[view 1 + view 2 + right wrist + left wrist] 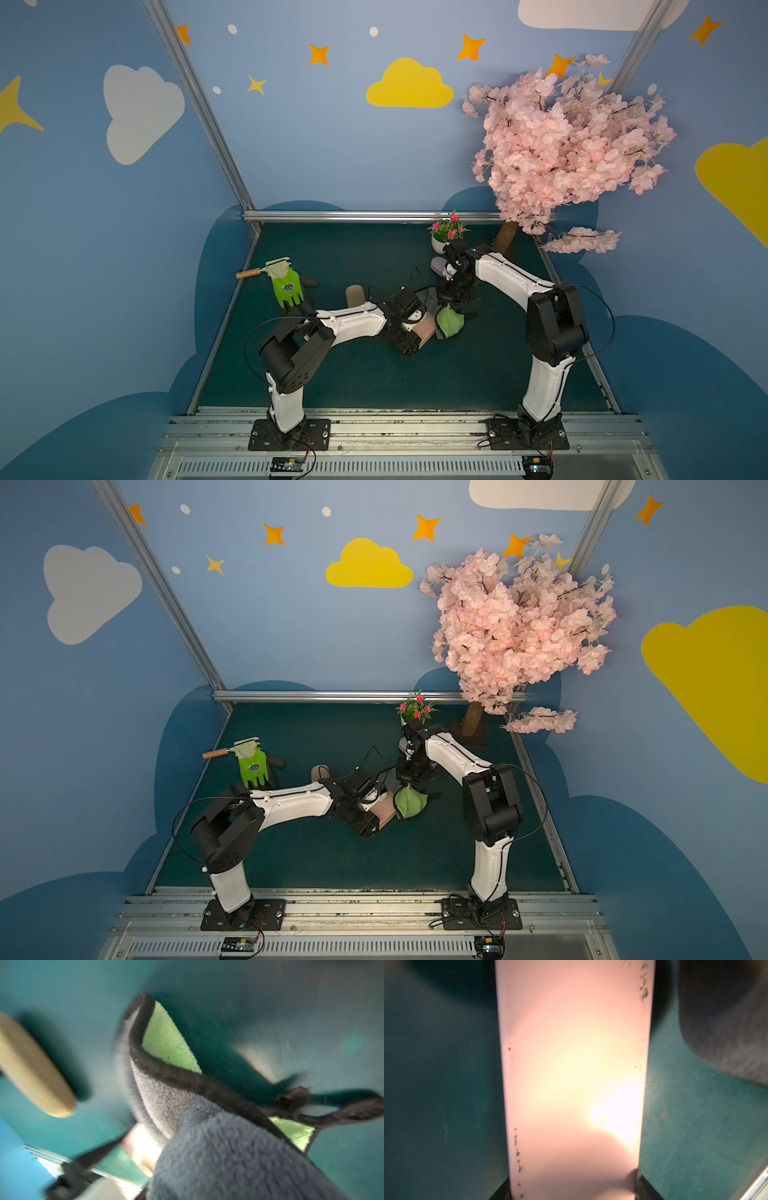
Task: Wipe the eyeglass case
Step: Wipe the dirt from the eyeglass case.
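Pale pink, smooth-shelled eyeglass case [571, 1084] fills the left wrist view, clamped at one end by the left gripper [572, 1188], whose dark fingers [643, 1185] press on its long edges. Dark specks dot both edges. In both top views the case juts from those jaws over the middle of the dark green table mat [374, 374].

The right gripper [449, 301], closed, pinches a limp green-and-grey microfibre cloth with black trim [449, 322]. It hangs just beside the case's free end, and contact cannot be confirmed.

A tan oblong pouch [354, 293] lies behind the left arm. A bright green work glove [286, 286] sits well apart, near the mat's edge.

The likely hazard is that, held by one end only, the slick shell could pivot or slip if the wipe presses sideways. The dangling cloth, gripped at a corner, may brush without pressure or snag on the left fingers.
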{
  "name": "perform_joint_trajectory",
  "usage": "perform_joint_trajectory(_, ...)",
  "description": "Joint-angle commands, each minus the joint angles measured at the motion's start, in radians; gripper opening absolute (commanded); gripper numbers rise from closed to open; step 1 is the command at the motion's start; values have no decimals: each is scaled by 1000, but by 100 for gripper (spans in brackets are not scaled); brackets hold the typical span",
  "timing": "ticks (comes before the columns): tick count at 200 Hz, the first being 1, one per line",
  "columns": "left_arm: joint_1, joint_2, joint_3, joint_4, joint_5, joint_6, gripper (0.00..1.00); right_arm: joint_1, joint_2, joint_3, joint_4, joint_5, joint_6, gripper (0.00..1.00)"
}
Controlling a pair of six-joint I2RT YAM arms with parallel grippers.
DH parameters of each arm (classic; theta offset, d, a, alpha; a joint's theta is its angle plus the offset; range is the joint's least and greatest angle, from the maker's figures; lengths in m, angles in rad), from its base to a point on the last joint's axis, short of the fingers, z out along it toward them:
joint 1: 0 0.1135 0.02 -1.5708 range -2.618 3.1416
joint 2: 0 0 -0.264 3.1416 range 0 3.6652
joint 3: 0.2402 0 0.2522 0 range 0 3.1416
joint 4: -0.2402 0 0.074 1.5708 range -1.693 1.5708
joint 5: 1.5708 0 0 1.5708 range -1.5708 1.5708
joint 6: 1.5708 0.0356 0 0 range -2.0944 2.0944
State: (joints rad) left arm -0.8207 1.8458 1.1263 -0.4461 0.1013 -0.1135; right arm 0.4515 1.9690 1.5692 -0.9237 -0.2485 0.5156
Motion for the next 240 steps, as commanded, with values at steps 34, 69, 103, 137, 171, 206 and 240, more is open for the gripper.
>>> perform_joint_trajectory(34,11,98,-47,-81,-14,-17,3,8,124,-61,35,-61,15,0)
perform_joint_trajectory(69,10,112,-24,-115,-27,-41,3,-7,-11,-323,79,-110,4,0)
perform_joint_trajectory(103,9,117,-17,-128,-34,-54,3,2,-120,-485,89,-132,19,0)
perform_joint_trajectory(137,2,122,-6,-135,-38,-45,3,60,-173,-514,115,-199,53,0)
perform_joint_trajectory(171,-1,128,1,-134,-36,-35,3,191,-103,-470,249,-381,134,0)
perform_joint_trajectory(206,-1,121,-6,-129,-37,-33,3,229,-125,-505,396,-535,212,0)
perform_joint_trajectory(240,0,119,-10,-120,-27,-22,3,143,-132,-496,274,-435,115,0)
